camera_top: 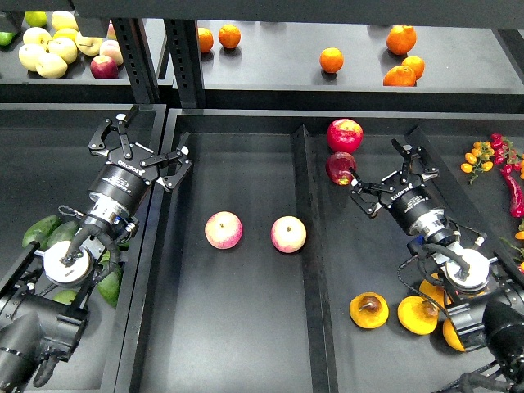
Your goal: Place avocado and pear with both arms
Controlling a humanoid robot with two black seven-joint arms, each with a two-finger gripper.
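Observation:
Several dark green avocados (40,230) lie in the left bin, partly hidden under my left arm. Orange-yellow fruits with brown caps lie at the front of the right bin, some hidden under my right arm. My left gripper (142,146) is open and empty, held over the divider between the left bin and the middle tray. My right gripper (386,174) is open and empty above the right bin, just right of a dark red apple (340,168). Neither gripper touches any fruit.
Two pink-yellow apples (223,230) (288,234) lie in the middle tray (237,327). A red apple (345,133) sits at the back of the right bin. Oranges (332,60) and yellow apples (45,51) are on the back shelf. Red chilies (512,184) lie far right.

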